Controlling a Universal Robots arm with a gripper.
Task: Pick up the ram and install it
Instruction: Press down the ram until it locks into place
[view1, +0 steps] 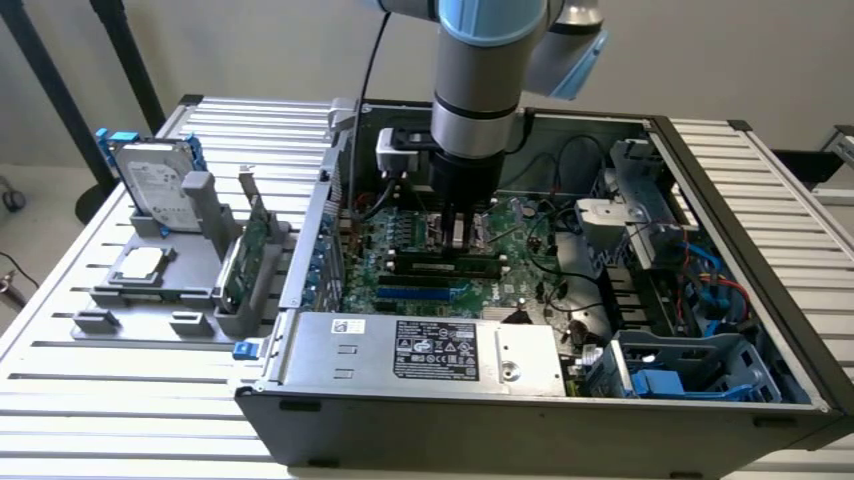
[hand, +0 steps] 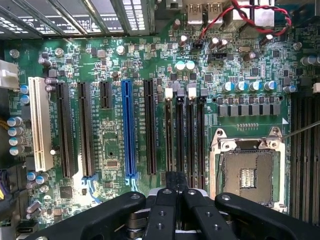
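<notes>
Your gripper sat closed over the motherboard, fingertips pressing the ram into its slot, case open, drive at nine o'clock.

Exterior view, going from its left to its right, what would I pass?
Hard drive → green expansion card → gripper over the motherboard → blue plastic piece in the case's corner.
</notes>
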